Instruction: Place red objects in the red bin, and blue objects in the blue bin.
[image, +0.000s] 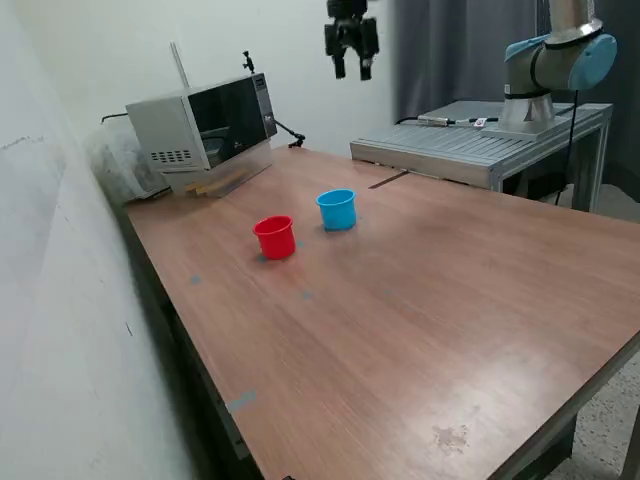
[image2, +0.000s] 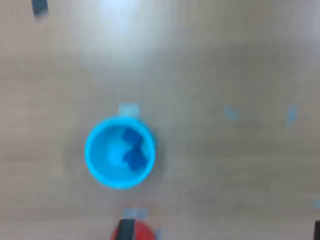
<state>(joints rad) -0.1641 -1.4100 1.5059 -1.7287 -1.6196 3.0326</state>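
Sorting appears near or at completion, judged from the present layout. The blue bin, a light-blue tapered cup with a rim, stands upright on the wooden desk, just beside the red bin, a matching red cup that sits toward the exterior view's left and slightly nearer the camera; the two are close but apart. The wrist view looks straight down into the blue bin and shows dark-blue cubes resting against the inner wall on its floor; the picture is blurred, so the outlines merge, though two pieces seem likely. Only a sliver of the red bin enters that view, and its contents cannot be confirmed from either camera. No loose cube is visible on the desk in the exterior view; a few small pale marks on the surface look like tape or stains, not objects. The end effector hangs high above the bins, well clear of them, fingers parted and carrying nothing. A microwave oven stands at the far end of the desk, apart from the work.
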